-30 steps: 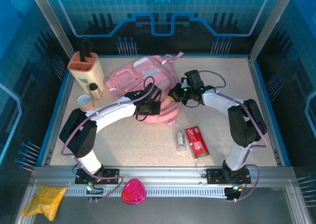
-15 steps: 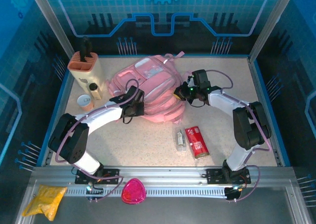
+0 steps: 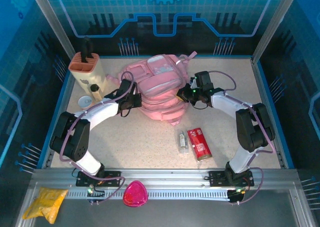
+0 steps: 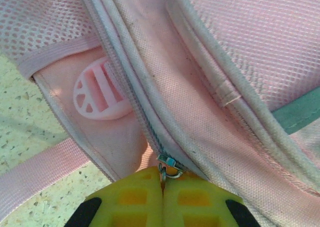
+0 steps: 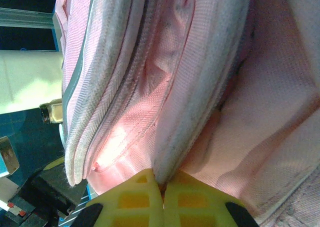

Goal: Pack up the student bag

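Observation:
The student bag (image 3: 161,84), a large pink fabric backpack, lies at the back middle of the table. At its left side my left gripper (image 3: 131,101) is shut on the bag's metal zipper pull (image 4: 169,170), and the yellow fingertips (image 4: 135,197) meet just under the slider. My right gripper (image 3: 184,94) sits at the bag's right side, shut on a thick pale edge of the bag's fabric (image 5: 200,112). That edge runs down between its yellow fingers (image 5: 132,199). The bag is stretched between the two grippers.
A beige and orange holder (image 3: 87,69) stands at the back left, with a small bottle (image 3: 95,91) and a white cup (image 3: 85,101) beside it. A red packet (image 3: 199,143) and a clear tube (image 3: 183,141) lie in front of the bag. A pink pouch (image 3: 135,194) and a yellow bag (image 3: 45,202) rest on the near rail.
My left gripper has moved left and toward the back along the bag's side, still shut. The bag has shifted toward the back and right. The right gripper moved slightly right.

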